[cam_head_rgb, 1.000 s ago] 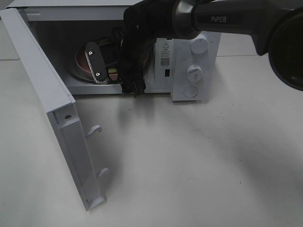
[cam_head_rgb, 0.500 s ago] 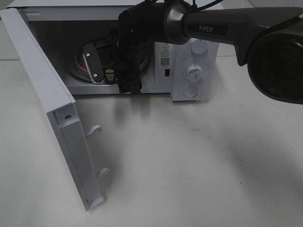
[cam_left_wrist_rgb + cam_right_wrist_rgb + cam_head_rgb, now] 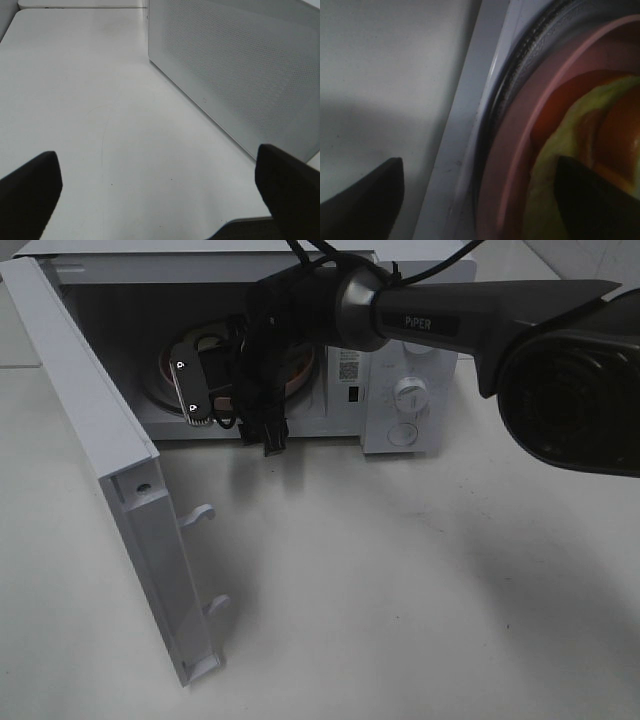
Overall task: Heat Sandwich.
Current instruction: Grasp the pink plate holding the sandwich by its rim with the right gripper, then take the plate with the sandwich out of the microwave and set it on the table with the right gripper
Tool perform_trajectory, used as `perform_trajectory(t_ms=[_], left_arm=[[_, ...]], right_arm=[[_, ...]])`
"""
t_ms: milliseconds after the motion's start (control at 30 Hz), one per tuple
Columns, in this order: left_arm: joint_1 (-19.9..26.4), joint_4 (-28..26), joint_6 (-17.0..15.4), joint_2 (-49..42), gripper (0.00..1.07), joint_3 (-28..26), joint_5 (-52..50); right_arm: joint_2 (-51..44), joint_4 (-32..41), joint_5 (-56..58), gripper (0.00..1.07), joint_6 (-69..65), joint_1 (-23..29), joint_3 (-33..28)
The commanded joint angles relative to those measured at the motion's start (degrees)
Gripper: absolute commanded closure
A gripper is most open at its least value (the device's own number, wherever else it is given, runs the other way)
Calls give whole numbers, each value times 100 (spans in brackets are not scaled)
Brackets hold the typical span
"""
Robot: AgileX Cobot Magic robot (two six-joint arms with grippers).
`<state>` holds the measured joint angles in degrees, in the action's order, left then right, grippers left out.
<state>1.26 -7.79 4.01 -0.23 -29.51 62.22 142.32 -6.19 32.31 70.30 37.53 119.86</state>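
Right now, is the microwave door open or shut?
Open. The door stands swung wide from the microwave, its latch hooks exposed, with the pink plate visible inside.

The left tool (image 3: 160, 194) gapes over white table (image 3: 100, 100) beside perforated panel (image 3: 240, 65)

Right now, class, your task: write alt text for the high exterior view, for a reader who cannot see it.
A black robot arm reaches from the right into an open white microwave, its tool over a pink plate inside. The microwave's door stands swung out to the left, and its knobs face front on the right.
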Motion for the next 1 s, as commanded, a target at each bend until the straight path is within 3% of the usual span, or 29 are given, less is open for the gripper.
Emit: perform_trajectory(t_ms=[33,133,233,300,333,400,1000], left_arm=[[6,34,-34,-34,9,0,-63],[6,34,-34,-34,9,0,-63],[6,34,-34,-34,9,0,-63],[6,34,-34,-34,9,0,-63],[6,34,-34,-34,9,0,-63],[6,34,-34,-34,9,0,-63],[6,34,-34,-34,9,0,-63]], right_arm=[[0,74,-57,40,-11,-6,52],[0,74,-109,49,-40,-6,52],[0,80,-143,74,-229,-6,52],[0,86,-143,80,-281,-6,52],[-6,183,-149,94,-338,-6,52],[-17,229,-149,105,-338,-6,52],[-160,275,57,107,-218,11,52]])
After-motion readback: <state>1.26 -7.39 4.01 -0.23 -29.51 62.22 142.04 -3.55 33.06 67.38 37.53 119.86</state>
